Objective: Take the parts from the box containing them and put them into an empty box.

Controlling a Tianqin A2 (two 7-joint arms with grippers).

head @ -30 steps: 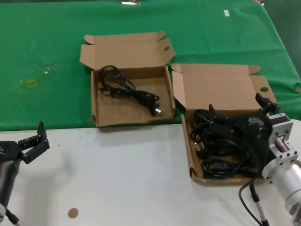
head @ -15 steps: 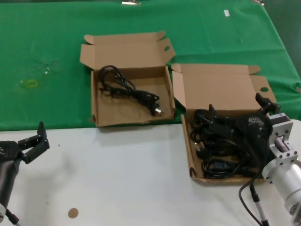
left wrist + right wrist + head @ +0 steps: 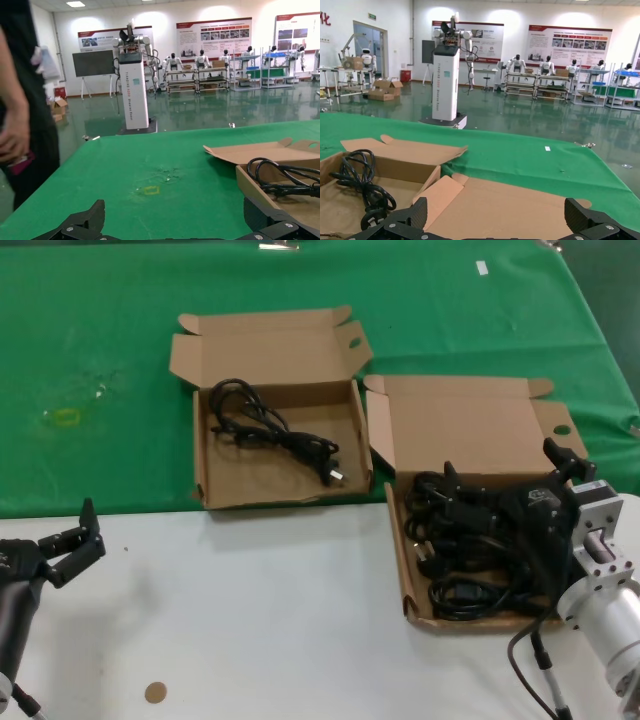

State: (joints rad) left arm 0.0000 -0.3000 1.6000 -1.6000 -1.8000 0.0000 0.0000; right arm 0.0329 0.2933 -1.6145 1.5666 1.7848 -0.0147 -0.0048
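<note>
Nearest the robot, the white table (image 3: 260, 620) surface is smooth and carries a small round brown disc (image 3: 154, 692) near its front edge. The left hand (image 3: 70, 545) hangs low at the table's left side, fingers spread apart, holding nothing. The right hand (image 3: 505, 502) sits over the right-hand box (image 3: 403, 570), a shallow brown cardboard mailer with a straight front wall and raised hinged lid. Its fingers are apart above the heap of parts (image 3: 450, 565), black coiled power cords with a matte rubber look; whether a cord is touched cannot be told.

Farther back, on the green cloth (image 3: 120, 350), the second box (image 3: 202, 475) of the same cardboard has a wavy front edge and an oval hole (image 3: 353, 342) in its lid tab. One black cord (image 3: 270, 430) lies inside it, loosely looped, plug end toward the right wall.

The left wrist view shows that cord (image 3: 280, 175) from low down, with creases in the cloth and a person (image 3: 22, 110) standing at the left side of the table. The right wrist view shows the same cord (image 3: 362, 187) and the folded lid flaps (image 3: 440, 192). Both wrist views reveal a hall with display boards and white robots beyond, unseen from the head.
</note>
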